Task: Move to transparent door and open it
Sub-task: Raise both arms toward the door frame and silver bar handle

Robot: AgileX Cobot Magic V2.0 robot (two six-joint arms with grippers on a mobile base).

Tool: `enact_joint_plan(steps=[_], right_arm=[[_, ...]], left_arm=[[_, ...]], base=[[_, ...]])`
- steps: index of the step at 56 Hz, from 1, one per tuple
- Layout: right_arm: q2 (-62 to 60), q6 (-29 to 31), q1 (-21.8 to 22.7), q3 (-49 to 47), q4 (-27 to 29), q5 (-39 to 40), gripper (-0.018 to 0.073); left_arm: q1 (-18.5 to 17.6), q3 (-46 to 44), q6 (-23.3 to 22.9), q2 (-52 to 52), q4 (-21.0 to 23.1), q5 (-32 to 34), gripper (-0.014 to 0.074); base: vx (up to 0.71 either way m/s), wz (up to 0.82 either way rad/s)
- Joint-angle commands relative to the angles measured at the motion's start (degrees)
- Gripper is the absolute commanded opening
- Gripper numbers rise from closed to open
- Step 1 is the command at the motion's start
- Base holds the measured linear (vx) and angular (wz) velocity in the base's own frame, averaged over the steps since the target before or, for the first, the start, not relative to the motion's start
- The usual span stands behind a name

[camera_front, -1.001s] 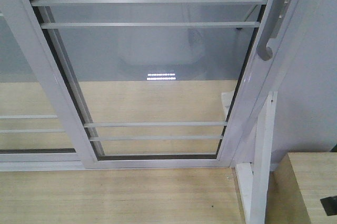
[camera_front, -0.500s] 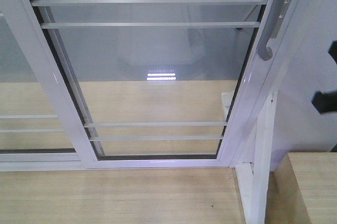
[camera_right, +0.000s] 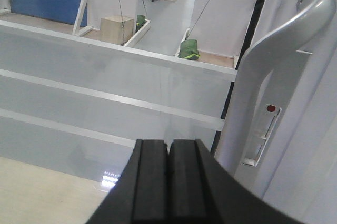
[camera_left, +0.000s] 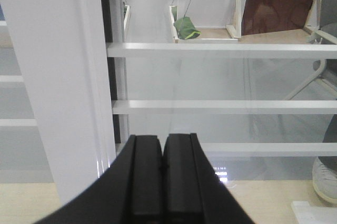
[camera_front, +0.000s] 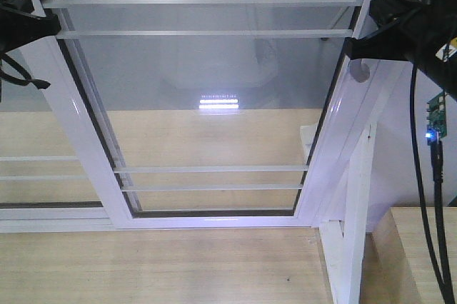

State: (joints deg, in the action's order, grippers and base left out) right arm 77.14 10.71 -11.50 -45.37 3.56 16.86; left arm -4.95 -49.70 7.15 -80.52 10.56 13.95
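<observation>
The transparent door [camera_front: 214,90] fills the front view: clear glass, white frame, thin white horizontal bars. Its grey curved pull handle [camera_front: 359,70] sits on the right stile, upper part hidden behind my right arm. My right gripper [camera_front: 351,47] is shut and empty, its tip close to the handle. In the right wrist view the handle [camera_right: 284,50] stands just right of the shut gripper [camera_right: 169,142]. My left gripper [camera_front: 51,27] is shut and empty at the door's left stile. In the left wrist view it [camera_left: 163,137] faces the glass beside that white stile [camera_left: 58,77].
A second white-framed glass panel [camera_front: 36,140] overlaps at the left. A white post [camera_front: 357,211] and a light wood box [camera_front: 421,247] stand at lower right. Black cables [camera_front: 415,140] hang from my right arm. Green bags [camera_left: 187,27] lie beyond the glass.
Both arms have come up into the front view. The right gripper moved from the right edge up and left to the handle; the left gripper appeared at the upper left stile.
</observation>
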Motion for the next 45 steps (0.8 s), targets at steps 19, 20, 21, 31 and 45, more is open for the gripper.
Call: enact_joint_plan(steps=[19, 20, 21, 31, 45], right_arm=[[-0.9, 0.3, 0.3, -2.2, 0.1, 8.2, 0.0028], [-0.9, 0.3, 0.3, -2.2, 0.1, 8.1, 0.0034], [-0.9, 0.3, 0.3, -2.2, 0.0, 7.8, 0.0045], [-0.9, 0.3, 0.3, -2.2, -0.2, 7.4, 0.0191], [-0.9, 0.3, 0.3, -2.2, 1.7, 7.9, 0.0597]], left_arm=[[-0.3, -2.2, -0.4, 2.1, -2.2, 6.5, 0.0077], [-0.3, -2.2, -0.4, 2.1, -2.5, 6.5, 0.0088], [-0.3, -2.2, -0.4, 2.1, -3.3, 6.5, 0.0104], [-0.3, -2.2, -0.5, 2.1, -6.3, 6.7, 0.0283], [-0.3, -2.2, -0.5, 2.0, -6.2, 8.9, 0.0581]], base=[[0.0, 0.0], [0.0, 0.0], [0.0, 0.0], [0.0, 0.0], [0.0, 0.0]])
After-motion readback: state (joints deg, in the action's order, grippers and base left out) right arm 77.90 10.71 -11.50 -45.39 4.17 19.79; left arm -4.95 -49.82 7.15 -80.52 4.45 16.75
